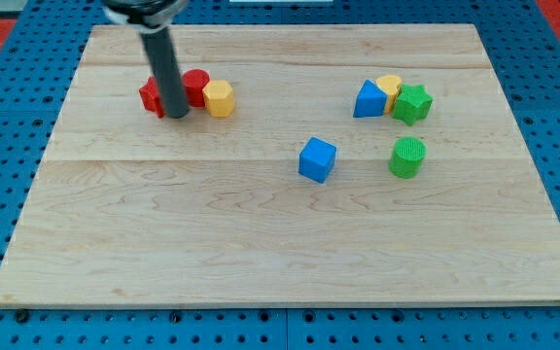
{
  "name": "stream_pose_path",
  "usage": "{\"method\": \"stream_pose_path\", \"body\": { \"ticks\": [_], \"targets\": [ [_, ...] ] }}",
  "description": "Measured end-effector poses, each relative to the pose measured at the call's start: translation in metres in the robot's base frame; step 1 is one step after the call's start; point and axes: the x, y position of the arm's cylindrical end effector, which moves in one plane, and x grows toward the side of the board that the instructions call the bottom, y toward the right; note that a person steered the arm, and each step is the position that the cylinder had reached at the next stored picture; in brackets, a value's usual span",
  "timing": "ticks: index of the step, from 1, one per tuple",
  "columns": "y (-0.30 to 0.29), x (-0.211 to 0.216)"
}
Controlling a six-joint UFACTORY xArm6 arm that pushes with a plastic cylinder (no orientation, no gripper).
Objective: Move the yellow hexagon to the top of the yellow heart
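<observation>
The yellow hexagon sits in the upper left of the board, touching a red cylinder on its left. The yellow heart lies at the upper right, wedged between a blue triangle-like block and a green star. My tip is down on the board just left of the red cylinder and in front of a red block, whose shape the rod partly hides. The tip is about one block width left of the yellow hexagon.
A blue cube sits near the board's middle. A green cylinder stands below the green star. The wooden board lies on a blue pegboard surface.
</observation>
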Motion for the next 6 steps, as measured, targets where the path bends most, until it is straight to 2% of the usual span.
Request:
{"method": "stream_pose_path", "body": {
  "ticks": [2,5,6],
  "targets": [
    [0.038,-0.007],
    [0.127,-0.094],
    [0.152,-0.079]
  ]
}}
